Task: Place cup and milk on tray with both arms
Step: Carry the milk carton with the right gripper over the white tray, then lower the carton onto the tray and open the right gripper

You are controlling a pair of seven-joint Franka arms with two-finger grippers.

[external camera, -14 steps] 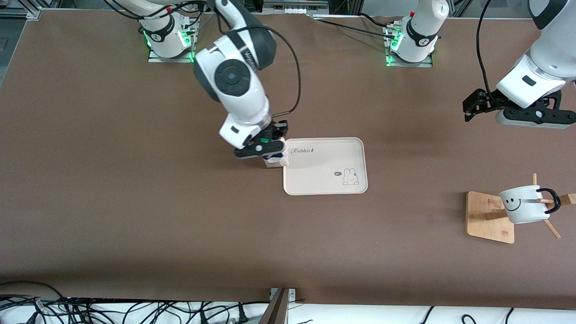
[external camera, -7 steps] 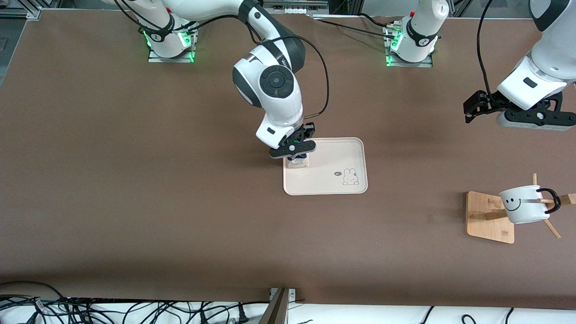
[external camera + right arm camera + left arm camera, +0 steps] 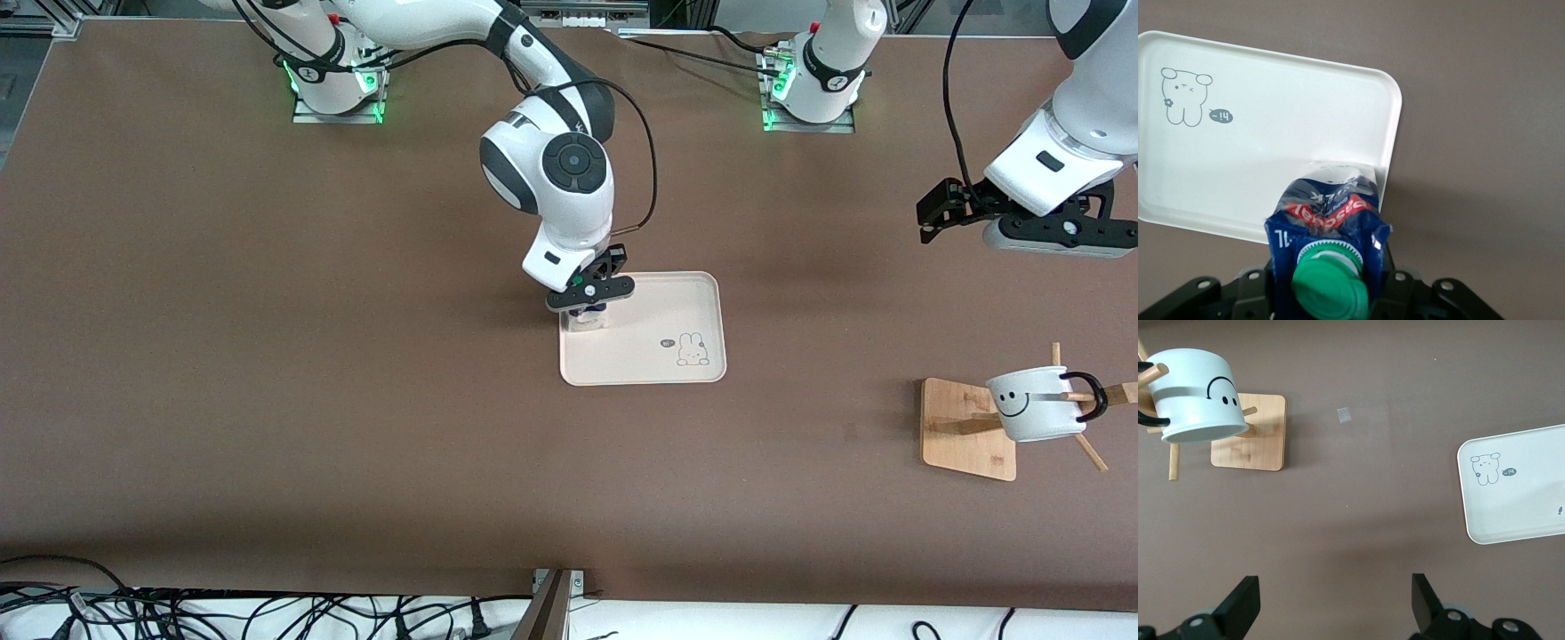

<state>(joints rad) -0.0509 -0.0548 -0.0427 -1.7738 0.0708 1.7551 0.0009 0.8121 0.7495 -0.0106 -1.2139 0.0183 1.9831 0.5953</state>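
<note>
The milk is a blue carton with a green cap, and my right gripper is shut on it. It hangs upright over the corner of the cream tray toward the right arm's end; whether its base touches the tray I cannot tell. The white smiley cup hangs tilted by its black handle on a wooden rack toward the left arm's end. My left gripper hovers open and empty over bare table near that end. Its wrist view shows the cup and tray.
The rack's square wooden base and slanted pegs stand near the table's edge at the left arm's end. A small scrap of tape lies on the brown table between rack and tray. Cables run along the table's nearest edge.
My right arm has carried the milk from just outside the tray's edge to over the tray's corner. The left arm has barely moved.
</note>
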